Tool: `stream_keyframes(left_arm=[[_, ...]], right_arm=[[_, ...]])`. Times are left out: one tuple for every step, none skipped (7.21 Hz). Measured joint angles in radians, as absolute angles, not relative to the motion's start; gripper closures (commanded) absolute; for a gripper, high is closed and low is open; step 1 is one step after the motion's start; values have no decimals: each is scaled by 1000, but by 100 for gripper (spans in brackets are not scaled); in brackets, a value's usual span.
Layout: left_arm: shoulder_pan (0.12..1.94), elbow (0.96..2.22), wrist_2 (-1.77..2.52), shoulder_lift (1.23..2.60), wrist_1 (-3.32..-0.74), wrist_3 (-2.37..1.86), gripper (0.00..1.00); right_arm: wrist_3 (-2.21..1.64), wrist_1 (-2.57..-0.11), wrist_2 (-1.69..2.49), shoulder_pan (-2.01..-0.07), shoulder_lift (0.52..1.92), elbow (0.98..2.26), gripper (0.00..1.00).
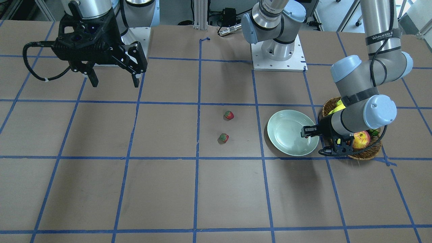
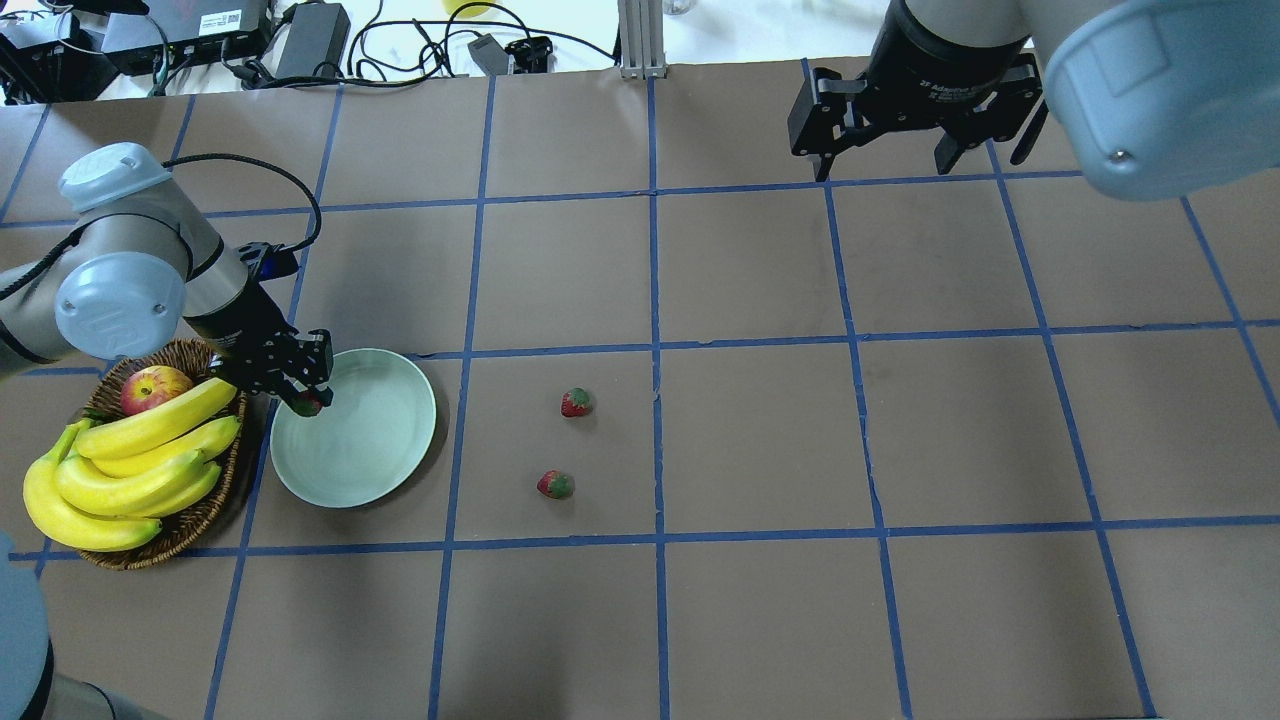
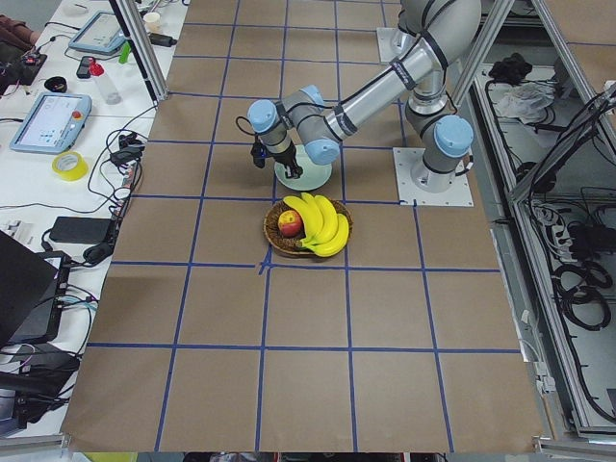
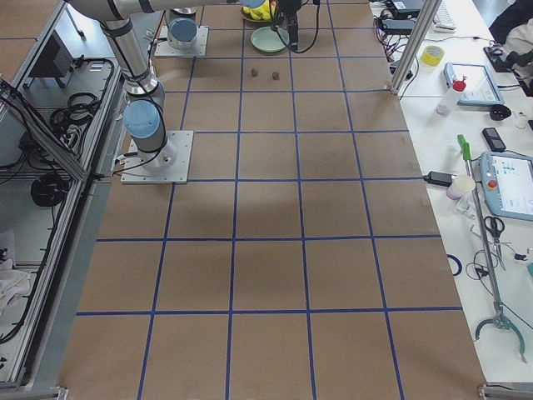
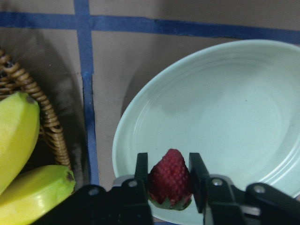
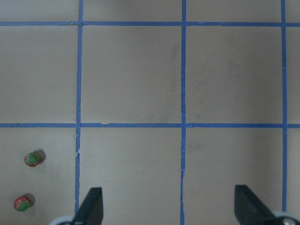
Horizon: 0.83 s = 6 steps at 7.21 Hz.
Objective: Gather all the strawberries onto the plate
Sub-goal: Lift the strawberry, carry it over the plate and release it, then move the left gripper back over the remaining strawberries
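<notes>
Overhead view, L→R: wicker basket (image 2: pixel 190 525) w/ bananas (image 2: pixel 140 450) + apple (image 2: pixel 153 388) at the left end of the table (image 2: pixel 760 620). plate (image 2: pixel 370 460) just beside the basket on its right, nothing lying in it. L gripper (image 2: pixel 306 398) over the plate's basket-side rim, fingers pinching strawberry #1 (image 5: pixel 169 180), tip pointing out, green cap toward the palm. strawberry #2 (image 2: pixel 576 402) and strawberry #3 (image 2: pixel 555 485) loose on the table right of the plate, near each other, not touching. R gripper (image 2: pixel 885 168) raised at far right, fingers spread wide.

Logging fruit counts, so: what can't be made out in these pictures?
1. Basket contents: bananas cover them overhead; the left arm does from the front.
2. Table strawberries: mere specks in the right-side view.
3. Held strawberry: mostly behind the left hand from the front.
</notes>
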<state>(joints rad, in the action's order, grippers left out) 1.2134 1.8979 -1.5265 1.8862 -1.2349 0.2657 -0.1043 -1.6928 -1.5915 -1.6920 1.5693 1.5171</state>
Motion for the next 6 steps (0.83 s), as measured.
stream_keyframes(left_arm=[[1214, 1893, -1518, 1886, -1233, 265, 0], [1220, 1878, -1516, 1880, -1233, 256, 0], [1247, 1845, -1516, 1871, -1238, 225, 0], [1303, 1809, -1516, 1861, -1243, 165, 0], [1377, 1785, -1514, 1854, -1240, 88, 0], [1453, 1777, -1510, 1857, -1212, 7, 0]], right_arm=[[-104, -1693, -1591, -1692, 1569, 1517, 0], [-104, -1693, -1592, -1692, 1569, 1517, 0], [-104, -1693, -1591, -1693, 1570, 1517, 0], [-104, -1693, -1591, -1694, 1570, 1517, 0], [-104, -1693, -1591, -1695, 1571, 1517, 0], [-104, -1693, -1591, -1695, 1570, 1517, 0]])
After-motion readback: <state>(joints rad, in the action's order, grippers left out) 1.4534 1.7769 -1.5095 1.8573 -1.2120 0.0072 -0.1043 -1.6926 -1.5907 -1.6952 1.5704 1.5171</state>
